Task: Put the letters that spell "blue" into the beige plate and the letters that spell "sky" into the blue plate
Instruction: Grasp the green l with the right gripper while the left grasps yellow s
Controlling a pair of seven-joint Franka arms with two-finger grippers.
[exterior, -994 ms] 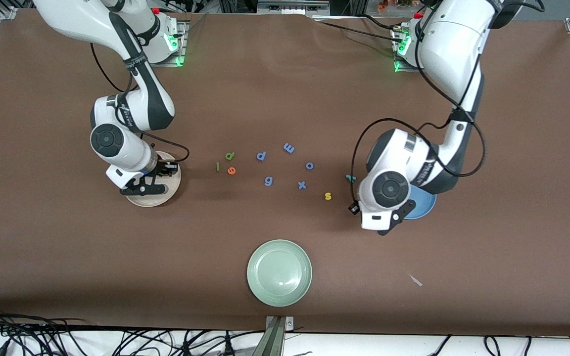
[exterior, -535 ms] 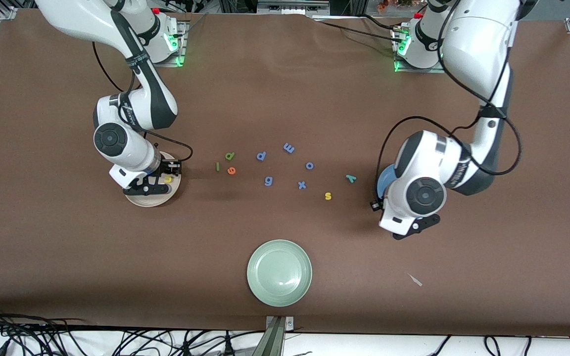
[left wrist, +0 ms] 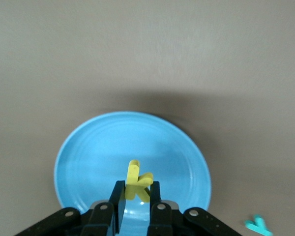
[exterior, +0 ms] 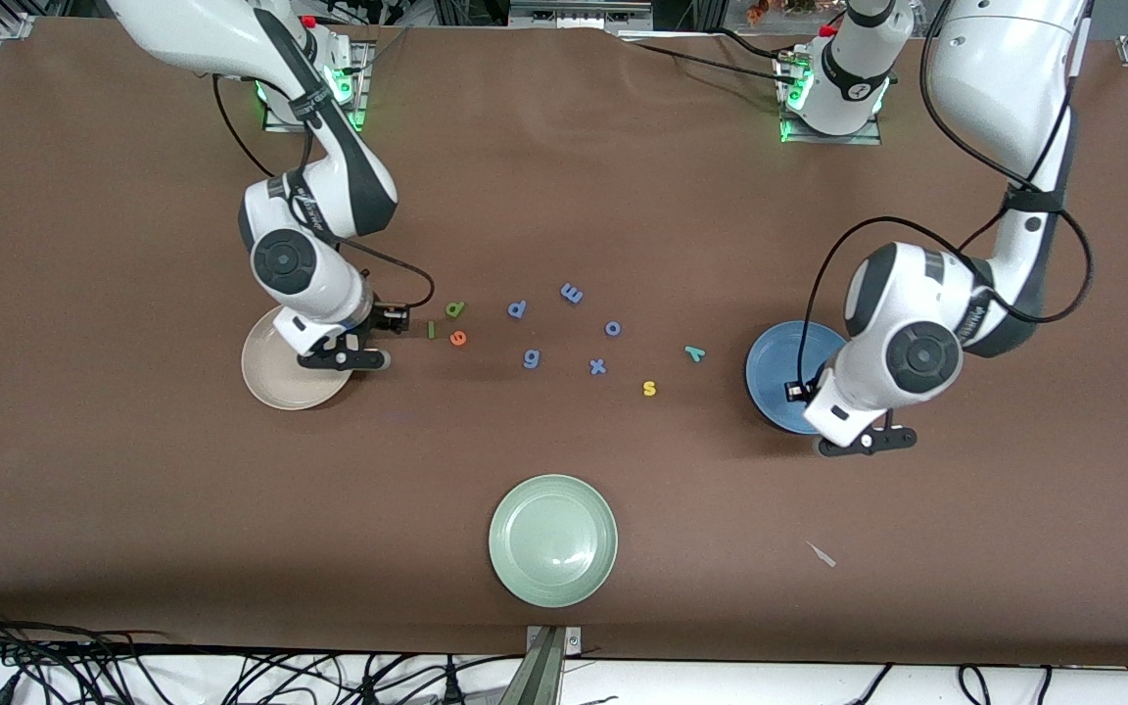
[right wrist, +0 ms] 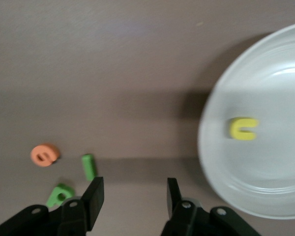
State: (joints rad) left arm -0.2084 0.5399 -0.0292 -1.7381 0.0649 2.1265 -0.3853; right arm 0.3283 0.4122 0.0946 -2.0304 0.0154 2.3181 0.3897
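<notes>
My left gripper (left wrist: 136,191) is shut on the yellow k (left wrist: 138,178), held over the blue plate (left wrist: 88,157); in the front view it (exterior: 863,443) hangs over that plate's (exterior: 770,377) middle. The teal y (exterior: 693,353) and yellow s (exterior: 649,389) lie on the table beside the plate. My right gripper (right wrist: 134,189) is open and empty, over the table between the beige plate (right wrist: 265,187) and the dark green l (right wrist: 88,166). The yellow u (right wrist: 243,129) lies in the beige plate (exterior: 270,377). Light green b (exterior: 455,309), l (exterior: 431,331) and orange e (exterior: 458,339) lie close together.
Blue letters p (exterior: 517,309), m (exterior: 572,293), o (exterior: 613,328), g (exterior: 531,359) and x (exterior: 598,367) are scattered mid-table. A pale green plate (exterior: 552,540) sits nearer the front camera. A small scrap (exterior: 823,555) lies on the brown cloth.
My right gripper opened, left the yellow u in the beige plate and moved toward the l. My left arm carried the k toward its own end of the table, uncovering the blue plate.
</notes>
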